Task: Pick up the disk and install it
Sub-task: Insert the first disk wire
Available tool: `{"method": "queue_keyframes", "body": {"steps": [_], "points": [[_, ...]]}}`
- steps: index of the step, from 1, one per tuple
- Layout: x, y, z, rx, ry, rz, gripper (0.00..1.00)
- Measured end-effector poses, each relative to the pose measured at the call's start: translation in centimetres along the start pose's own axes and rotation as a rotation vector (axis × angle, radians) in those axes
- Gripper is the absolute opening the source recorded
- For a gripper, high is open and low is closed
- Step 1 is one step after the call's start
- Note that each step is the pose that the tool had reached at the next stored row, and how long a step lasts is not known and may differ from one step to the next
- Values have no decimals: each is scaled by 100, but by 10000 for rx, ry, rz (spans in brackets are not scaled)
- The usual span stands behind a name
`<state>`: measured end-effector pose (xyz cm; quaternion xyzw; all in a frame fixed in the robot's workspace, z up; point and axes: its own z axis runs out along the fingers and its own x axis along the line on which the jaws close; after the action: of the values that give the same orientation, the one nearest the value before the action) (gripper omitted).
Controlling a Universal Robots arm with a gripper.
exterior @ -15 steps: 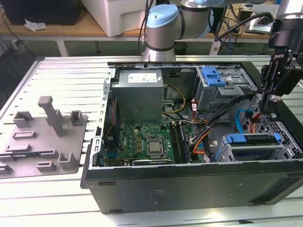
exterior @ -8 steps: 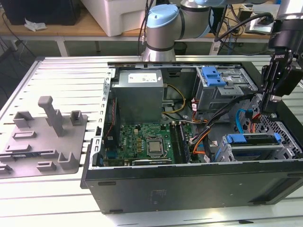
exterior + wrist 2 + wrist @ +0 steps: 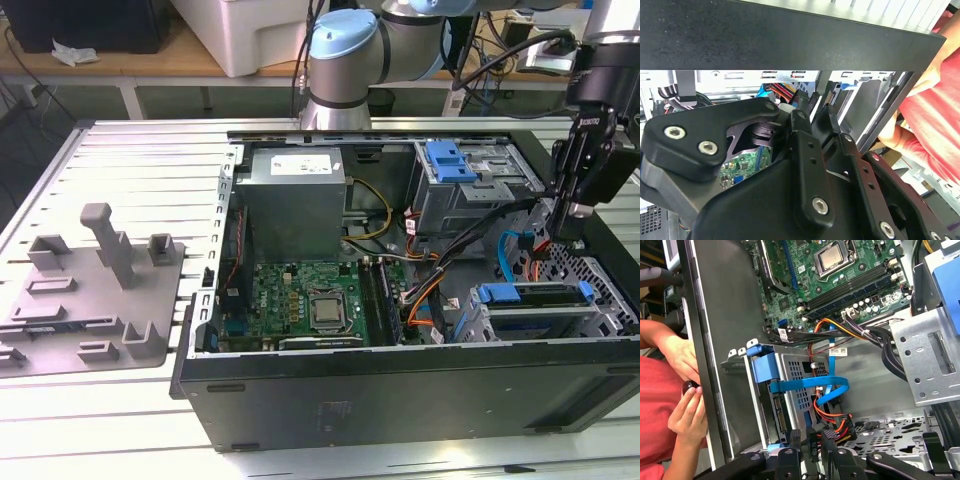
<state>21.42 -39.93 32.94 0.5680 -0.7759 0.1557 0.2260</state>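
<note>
Jaws nearly closed, pinching a black plug (image 3: 812,442) beside the disk (image 3: 530,295), which sits in its cage at the exterior view's lower right. The first wrist view adds a person's hand (image 3: 687,412).

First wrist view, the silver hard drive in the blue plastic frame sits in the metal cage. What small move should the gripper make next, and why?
Probably shift the gripper slightly toward the blue-framed silver disk, steering past the flat blue cable. The gripper hangs by the red and black wires at the end of the metal cage, not on the disk.
</note>
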Motion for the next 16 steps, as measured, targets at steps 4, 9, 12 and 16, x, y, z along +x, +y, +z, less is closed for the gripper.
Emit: {"method": "queue_keyframes", "body": {"steps": [4,9,12,16], "points": [[0,0,0,0,0,0,28],[0,2,1,0,-2,0,17],[1,5,2,-1,-2,1,17],[7,60,7,-1,0,1,17]]}}
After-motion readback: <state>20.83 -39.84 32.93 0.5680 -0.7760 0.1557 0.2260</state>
